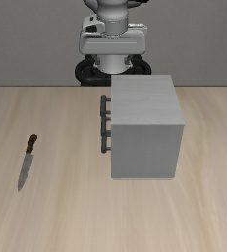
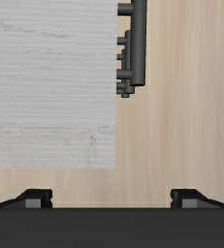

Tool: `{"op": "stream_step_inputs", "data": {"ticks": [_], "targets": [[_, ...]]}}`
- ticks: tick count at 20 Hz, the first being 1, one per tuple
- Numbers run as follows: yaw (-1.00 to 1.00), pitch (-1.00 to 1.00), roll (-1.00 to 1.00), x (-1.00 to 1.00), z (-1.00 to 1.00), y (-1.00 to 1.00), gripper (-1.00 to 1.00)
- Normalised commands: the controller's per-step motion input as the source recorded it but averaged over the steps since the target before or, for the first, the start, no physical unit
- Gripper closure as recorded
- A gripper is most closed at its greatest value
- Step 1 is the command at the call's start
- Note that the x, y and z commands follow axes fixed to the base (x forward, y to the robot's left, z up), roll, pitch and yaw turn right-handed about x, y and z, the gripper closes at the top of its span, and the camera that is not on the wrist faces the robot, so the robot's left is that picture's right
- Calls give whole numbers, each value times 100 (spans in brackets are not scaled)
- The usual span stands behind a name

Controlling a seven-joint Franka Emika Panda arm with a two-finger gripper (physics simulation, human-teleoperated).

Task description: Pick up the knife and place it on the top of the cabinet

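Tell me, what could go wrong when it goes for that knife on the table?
The knife lies flat on the wooden table, well away from the open gripper up by the cabinet. A flat, thin thing may be hard to pinch, and it could slip out on the way. The cabinet's handles stick out on the knife's side, so a low carry might knock them.

It is a bare simulated robot test bench: plain wood-grain table (image 1: pixel 46 108), flat grey wall (image 1: pixel 27 39), one grey cabinet (image 1: pixel 144 123) beneath the claw (image 2: pixel 112 199).
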Motion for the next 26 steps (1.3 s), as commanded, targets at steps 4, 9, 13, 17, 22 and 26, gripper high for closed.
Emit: {"op": "stream_step_inputs", "data": {"ticks": [4, 9, 13, 17, 22, 26], "targets": [[0, 0, 0, 0, 0, -100, -100], [0, 0, 0, 0, 0, -100, -100], [0, 0, 0, 0, 0, -100, -100], [0, 0, 0, 0, 0, -100, -100], [0, 0, 0, 20, 0, -80, -100], [0, 0, 0, 100, 0, 0, -100]]}}
